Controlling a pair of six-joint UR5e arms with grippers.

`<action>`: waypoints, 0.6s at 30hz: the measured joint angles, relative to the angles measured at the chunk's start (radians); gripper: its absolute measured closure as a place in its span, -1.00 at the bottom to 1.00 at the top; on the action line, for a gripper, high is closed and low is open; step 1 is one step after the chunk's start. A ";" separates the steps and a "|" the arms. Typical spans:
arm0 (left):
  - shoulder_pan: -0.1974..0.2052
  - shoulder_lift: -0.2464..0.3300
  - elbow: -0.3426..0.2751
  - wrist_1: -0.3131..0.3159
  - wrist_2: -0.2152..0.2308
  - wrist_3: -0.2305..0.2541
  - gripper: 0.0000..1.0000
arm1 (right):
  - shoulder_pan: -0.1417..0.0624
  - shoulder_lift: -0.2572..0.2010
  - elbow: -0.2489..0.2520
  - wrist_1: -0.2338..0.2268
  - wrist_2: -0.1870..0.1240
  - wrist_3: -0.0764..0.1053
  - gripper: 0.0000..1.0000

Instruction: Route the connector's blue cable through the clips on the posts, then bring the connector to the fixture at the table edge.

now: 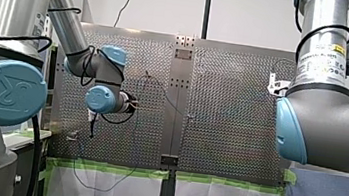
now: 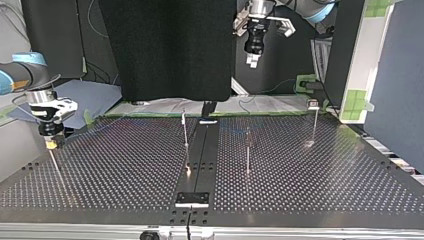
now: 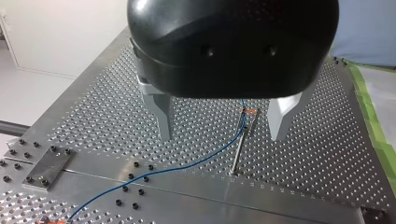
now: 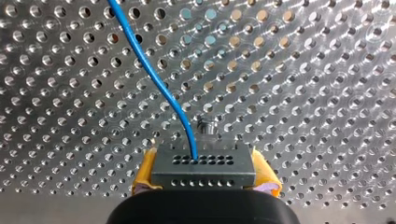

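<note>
the yellow pads (image 4: pixel 265 176) of my right gripper (image 4: pixel 203 183) clamp the grey connector (image 4: pixel 203 163) from both sides, low over the perforated table (image 4: pixel 303 93) at the top view's left; its blue cable (image 4: pixel 156 79) leads away. the metal fingers (image 3: pixel 163 116) of my left gripper (image 3: pixel 221 133) stand spread, empty, above a post (image 3: pixel 239 151) where the cable meets an orange clip (image 3: pixel 247 112).

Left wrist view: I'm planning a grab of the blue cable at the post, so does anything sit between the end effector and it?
Nothing visible does. My left end effector hangs open above the post, and the blue cable at its clip lies bare between the fingers.
</note>
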 joint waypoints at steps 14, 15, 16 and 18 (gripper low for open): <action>0.000 -0.001 0.000 -0.002 0.000 0.000 -1.00 | -0.006 0.003 0.000 -0.002 -0.022 -0.006 1.00; 0.000 -0.001 0.000 -0.002 0.000 0.000 -1.00 | -0.007 0.003 0.000 -0.002 -0.022 -0.007 1.00; 0.000 -0.001 0.000 -0.002 0.000 0.000 -1.00 | -0.007 0.003 0.000 -0.002 -0.024 -0.008 1.00; 0.000 -0.001 0.000 -0.002 0.000 0.000 -1.00 | -0.007 0.003 0.000 -0.003 -0.027 -0.009 1.00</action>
